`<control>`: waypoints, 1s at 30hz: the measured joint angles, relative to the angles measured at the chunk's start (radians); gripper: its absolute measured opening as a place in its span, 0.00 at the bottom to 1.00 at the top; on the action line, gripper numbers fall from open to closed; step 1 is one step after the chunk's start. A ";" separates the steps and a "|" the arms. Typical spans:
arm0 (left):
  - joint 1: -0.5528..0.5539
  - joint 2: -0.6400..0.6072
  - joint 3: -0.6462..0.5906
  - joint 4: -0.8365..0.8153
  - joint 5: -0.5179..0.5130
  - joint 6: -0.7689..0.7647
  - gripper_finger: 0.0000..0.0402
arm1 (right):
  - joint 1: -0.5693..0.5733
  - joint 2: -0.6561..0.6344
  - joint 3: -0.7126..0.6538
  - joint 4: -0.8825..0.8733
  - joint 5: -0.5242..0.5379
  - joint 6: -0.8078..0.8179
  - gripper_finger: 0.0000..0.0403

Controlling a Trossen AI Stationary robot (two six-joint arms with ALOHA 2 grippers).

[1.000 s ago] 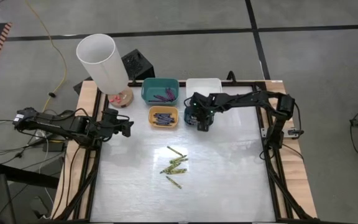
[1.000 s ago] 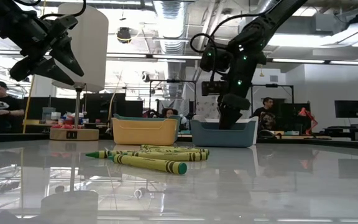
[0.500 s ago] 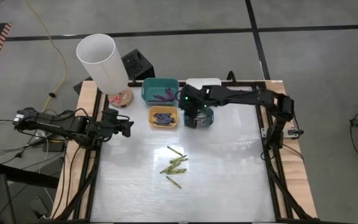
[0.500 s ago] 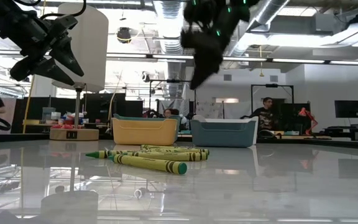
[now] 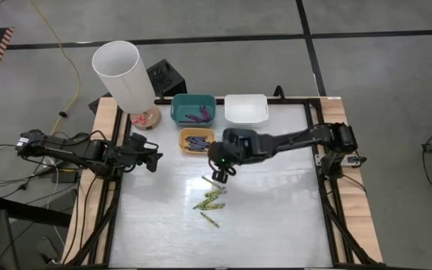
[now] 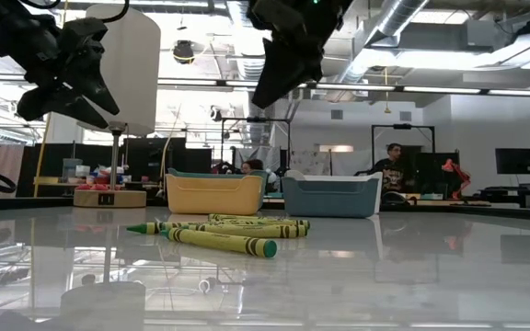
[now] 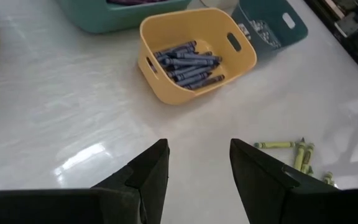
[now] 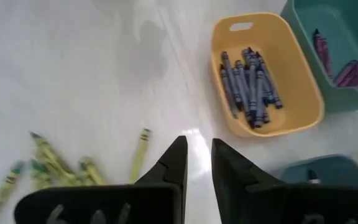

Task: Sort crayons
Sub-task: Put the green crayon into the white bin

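Above crayons (image 5: 212, 196), right gripper (image 5: 218, 174) narrowly parted, empty

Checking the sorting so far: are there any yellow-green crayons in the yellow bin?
No, the yellow bin holds only blue crayons; the yellow-green crayons lie on the table.

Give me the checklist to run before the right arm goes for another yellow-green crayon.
1. Right gripper empty: ok, nothing between its fingers in the right wrist view.
2. Right gripper over the yellow-green crayons: not ok, it hangs just short of them.
3. Jaw gap wide enough: cannot tell, fingers stand narrowly apart.
4. Left gripper clear: ok, open at the table's left edge.
5. White bin unobstructed: ok.
6. Yellow bin holds only blue: ok.
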 joint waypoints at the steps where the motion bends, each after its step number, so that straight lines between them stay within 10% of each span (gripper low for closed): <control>1: 0.000 0.000 0.000 0.000 0.004 0.003 0.40 | 0.012 0.000 -0.005 0.012 0.006 0.025 0.17; 30: 0.000 0.000 0.000 -0.001 0.049 0.040 0.40 | 0.126 0.203 -0.002 0.100 0.046 0.255 0.17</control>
